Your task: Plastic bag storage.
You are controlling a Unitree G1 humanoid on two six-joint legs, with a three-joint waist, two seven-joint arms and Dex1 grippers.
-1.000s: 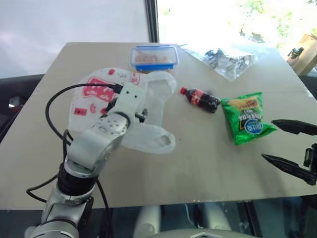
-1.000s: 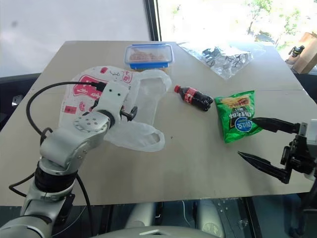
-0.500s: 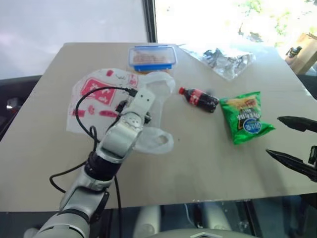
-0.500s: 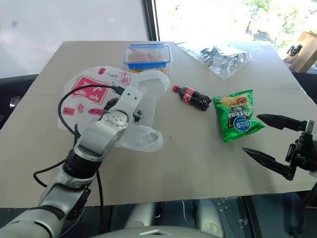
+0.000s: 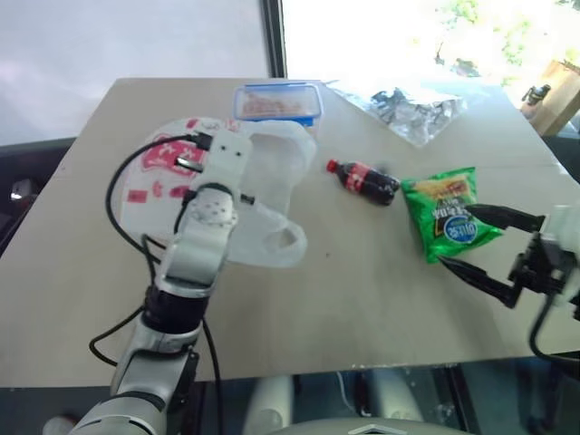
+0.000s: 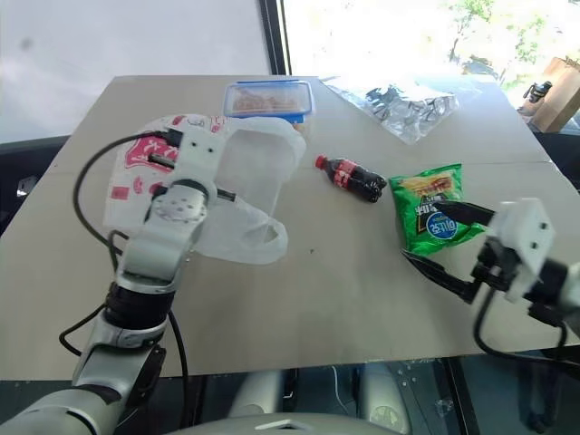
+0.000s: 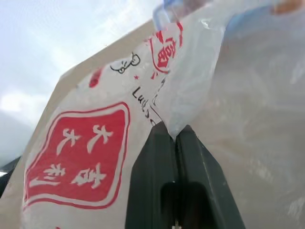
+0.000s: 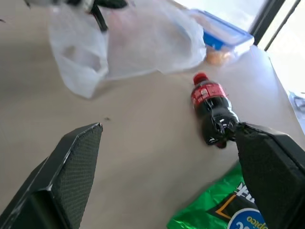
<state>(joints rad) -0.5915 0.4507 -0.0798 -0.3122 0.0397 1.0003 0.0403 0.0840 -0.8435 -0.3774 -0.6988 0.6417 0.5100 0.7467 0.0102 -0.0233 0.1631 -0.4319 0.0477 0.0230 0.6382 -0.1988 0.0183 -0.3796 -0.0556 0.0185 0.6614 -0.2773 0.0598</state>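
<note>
The plastic bag (image 5: 272, 172), thin translucent white with red patches and characters, lies at the left of the table with its near part lifted off the surface. My left gripper (image 7: 170, 130) is shut on a folded edge of the plastic bag (image 7: 76, 157), pinching the film between its black fingertips. My right gripper (image 5: 456, 236) stands open at the right, low over the table, its upper finger over the green chip packet (image 5: 449, 213). Nothing lies between its fingers (image 8: 76, 157). The right wrist view shows the bag (image 8: 143, 43) beyond them.
A small cola bottle (image 5: 365, 178) lies between the bag and the chip packet. A blue-lidded food box (image 5: 276, 101) stands at the back, touching the bag. A crumpled clear-silvery wrapper (image 5: 417, 107) sits at the back right. The table (image 5: 362, 308) has bare room at the front.
My left gripper has shut on the bag's edge and raised it, bunching the bag upward. My right gripper has moved left, in over the chip packet, still open.
</note>
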